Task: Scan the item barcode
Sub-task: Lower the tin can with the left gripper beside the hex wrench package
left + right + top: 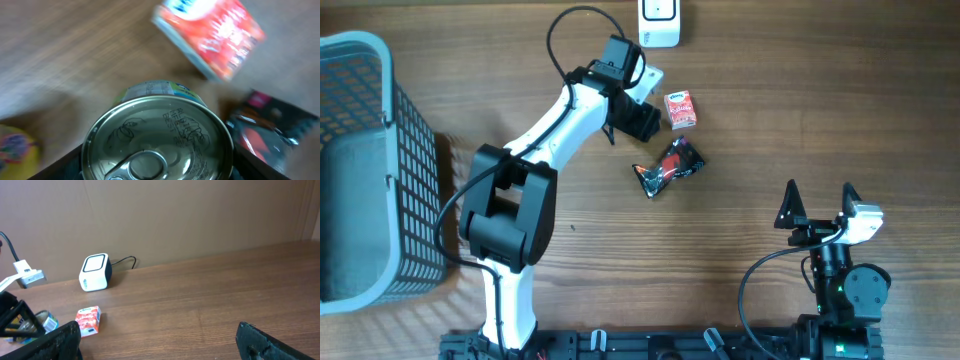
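1. This is a mock shop checkout set up in a robot lab.
2. Shop signs: a barcode scanner (659,22) and a mesh basket (415,170) at a wooden table (770,100), plus packaged goods: a can (157,135), a carton (680,109) and a packet (668,167).
3. Lab signs: two robot arms (560,120) and a plain brown wall (200,215).

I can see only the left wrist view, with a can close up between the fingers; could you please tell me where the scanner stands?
Observer: The white scanner stands at the far edge of the table, just beyond the left end effector that carries your can.
Operator: Thank you. Is the other arm anywhere near it?
Observer: No. The right end effector sits open and empty near its own base, well away from the red carton and dark packet.
Operator: And what is off to the left?
Observer: A grey basket stands at the table's left edge.
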Motion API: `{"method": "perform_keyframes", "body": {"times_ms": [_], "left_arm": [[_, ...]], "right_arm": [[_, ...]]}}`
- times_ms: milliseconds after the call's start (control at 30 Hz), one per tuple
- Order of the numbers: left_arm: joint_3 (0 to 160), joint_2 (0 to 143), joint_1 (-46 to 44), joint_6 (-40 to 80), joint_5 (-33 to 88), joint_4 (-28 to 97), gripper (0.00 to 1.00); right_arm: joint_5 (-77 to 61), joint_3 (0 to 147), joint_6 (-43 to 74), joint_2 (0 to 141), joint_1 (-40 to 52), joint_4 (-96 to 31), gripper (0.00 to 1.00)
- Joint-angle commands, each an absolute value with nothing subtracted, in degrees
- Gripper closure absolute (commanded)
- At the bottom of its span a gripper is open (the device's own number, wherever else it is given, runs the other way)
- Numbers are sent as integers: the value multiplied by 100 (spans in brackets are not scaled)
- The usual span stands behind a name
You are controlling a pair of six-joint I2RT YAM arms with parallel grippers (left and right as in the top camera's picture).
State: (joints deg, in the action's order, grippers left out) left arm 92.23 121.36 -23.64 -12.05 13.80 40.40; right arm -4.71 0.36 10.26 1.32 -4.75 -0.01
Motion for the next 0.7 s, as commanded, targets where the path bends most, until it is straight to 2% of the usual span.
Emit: {"method": "perform_keyframes", "body": {"times_ms": [0, 333, 667], "left_arm": [[9338, 12215, -2390, -1636, 2735, 4141, 29], [9338, 11998, -2346, -2526, 5124, 4449, 29], [9338, 11834, -2346, -2987, 6333, 4497, 28]], "right_arm": [[-471, 30, 1063, 141, -445, 16, 0], [-471, 30, 1063, 141, -447, 16, 0], [-471, 30, 1066, 141, -447, 16, 0]]}}
